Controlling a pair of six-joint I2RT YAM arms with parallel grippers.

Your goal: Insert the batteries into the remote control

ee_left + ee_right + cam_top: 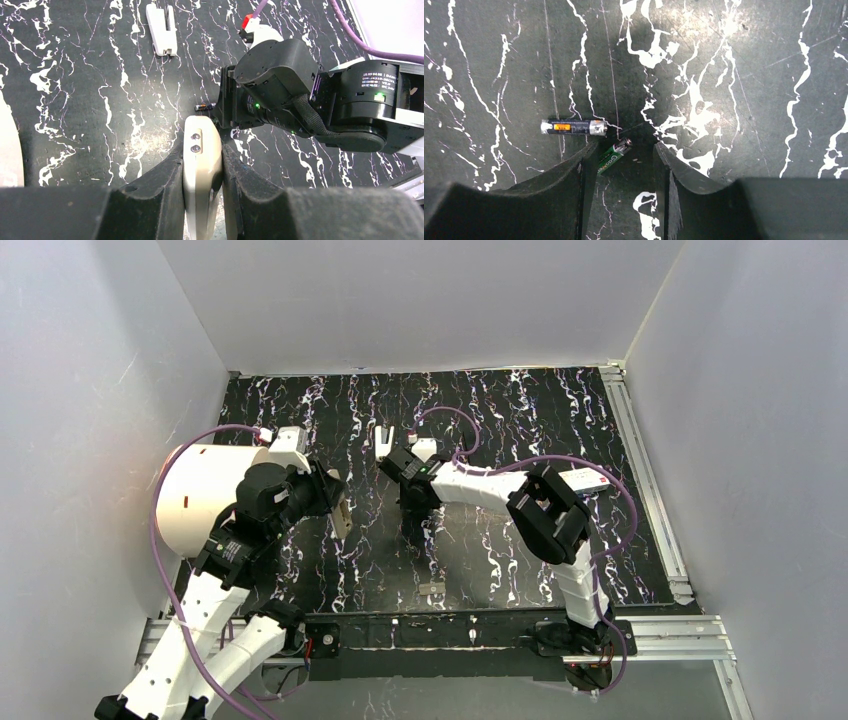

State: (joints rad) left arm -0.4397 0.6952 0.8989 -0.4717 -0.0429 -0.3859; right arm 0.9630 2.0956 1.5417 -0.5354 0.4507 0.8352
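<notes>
My left gripper (335,502) is shut on a cream remote control (342,512), held on edge above the table; in the left wrist view the remote (201,150) sits squeezed between the two fingers (202,167). My right gripper (414,516) points down at the table, open. In the right wrist view a green battery (613,154) lies slanted on the table between the fingertips (623,152), close to the left finger. A black battery with an orange label (573,127) lies just beyond the left fingertip; it also shows in the left wrist view (205,106). No blue battery is in view.
A white two-pronged plastic piece (384,437) lies at the back, also in the left wrist view (162,29). A small grey piece (432,588) lies near the front edge. A large cream drum (200,498) stands at the left. White walls enclose the marbled black table (520,420).
</notes>
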